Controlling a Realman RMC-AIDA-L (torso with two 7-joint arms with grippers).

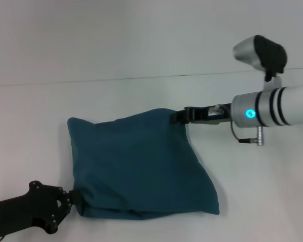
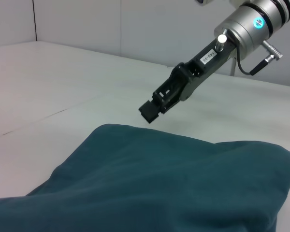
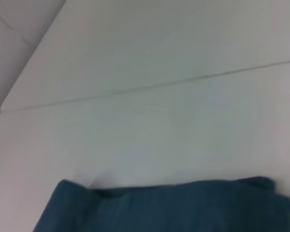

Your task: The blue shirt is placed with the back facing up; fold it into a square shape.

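Note:
The blue shirt (image 1: 136,166) lies on the white table as a puffy, roughly square bundle with its plain side up. The same shirt (image 2: 164,183) fills the lower part of the left wrist view, and one edge of the shirt (image 3: 169,205) shows in the right wrist view. My left gripper (image 1: 74,196) is at the shirt's near left corner and touches the cloth edge. My right gripper (image 1: 179,117) is at the far right corner. In the left wrist view the right gripper (image 2: 149,109) hangs just above and behind the cloth, apart from it.
The white table (image 1: 141,50) stretches around the shirt, with a thin seam line (image 1: 116,79) across it beyond the cloth. The right arm's silver forearm (image 1: 272,108) reaches in from the right. A pale wall (image 2: 135,24) stands behind the table.

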